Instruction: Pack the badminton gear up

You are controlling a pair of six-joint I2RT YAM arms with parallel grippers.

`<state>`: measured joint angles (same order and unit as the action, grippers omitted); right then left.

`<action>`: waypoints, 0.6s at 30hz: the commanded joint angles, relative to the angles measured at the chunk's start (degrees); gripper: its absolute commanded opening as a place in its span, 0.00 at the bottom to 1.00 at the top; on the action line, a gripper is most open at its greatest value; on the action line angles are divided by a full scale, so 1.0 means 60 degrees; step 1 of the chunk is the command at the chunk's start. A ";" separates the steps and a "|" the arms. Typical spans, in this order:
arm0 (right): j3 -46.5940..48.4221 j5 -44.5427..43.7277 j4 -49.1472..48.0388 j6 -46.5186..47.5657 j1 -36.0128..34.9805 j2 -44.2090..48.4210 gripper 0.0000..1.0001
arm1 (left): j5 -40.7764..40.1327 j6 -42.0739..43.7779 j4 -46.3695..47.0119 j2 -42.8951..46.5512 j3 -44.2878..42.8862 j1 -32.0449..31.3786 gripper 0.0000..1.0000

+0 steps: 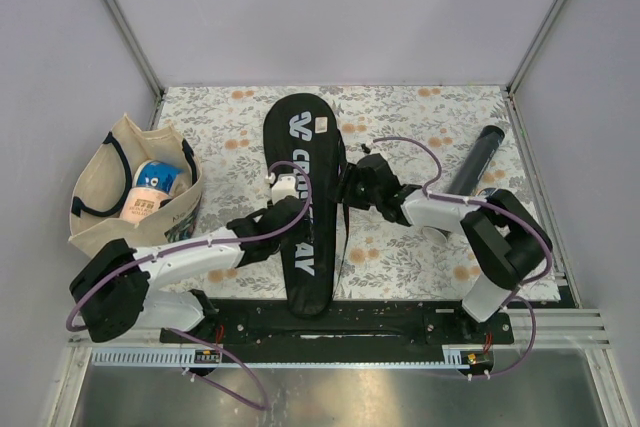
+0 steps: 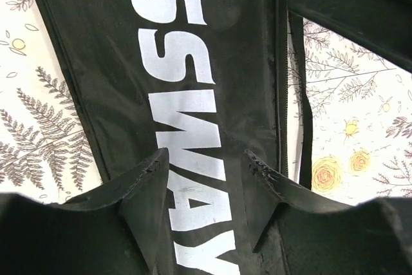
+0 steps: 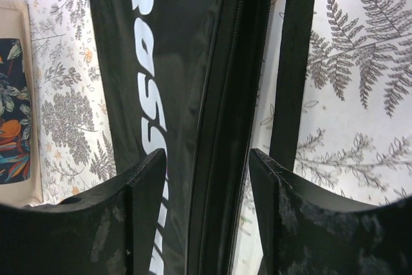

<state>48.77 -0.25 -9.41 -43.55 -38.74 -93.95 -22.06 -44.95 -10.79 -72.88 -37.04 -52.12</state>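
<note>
Your CROSSWAY cover [image 1: 300, 137] lies flat down the middle of the overhead view, head toward the top of the frame and narrow end toward the arm bases, on the floral counter [image 1: 420, 127]. Both your arms meet over its midsection. Your left jaws sit over the white lettering from the left side, standing apart, with the cover's fabric showing in the gap between them. Your right jaws come in from the right, also apart, straddling the cover's zip [image 3: 235, 94] along its edge. Watch that loose black strap [image 3: 293, 62]: it runs along the counter just beside the zip edge, right under your right-hand finger [image 3: 309, 223]. The two wrists are close, and your right jaws fill the upper right corner of the left wrist view. The black tube [image 1: 478, 159] lies at the right of the overhead frame, well apart from the cover, beside your right arm's elbow. At far left sits the beige tote bag [image 1: 95, 237] with a blue, white and tan canister inside.
</note>
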 commanded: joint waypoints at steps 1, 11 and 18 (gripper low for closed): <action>0.0645 0.0716 -0.0526 0.0168 0.0246 -0.0819 0.63 | -0.0702 0.0430 0.0055 0.0457 -0.0054 -0.0146 0.52; 0.1056 0.1301 -0.0702 0.0301 0.0304 -0.2343 0.65 | -0.1683 0.1382 -0.0590 0.1701 -0.0009 -0.0556 0.52; 0.0734 0.1565 -0.1229 -0.0227 0.0290 -0.2316 0.24 | -0.2605 0.2333 -0.0459 0.2581 0.0079 -0.1463 0.52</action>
<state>54.15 7.18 -15.11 -43.22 -37.06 -107.74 -31.99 -36.10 -15.00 -60.10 -36.88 -57.93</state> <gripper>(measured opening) 0.385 0.519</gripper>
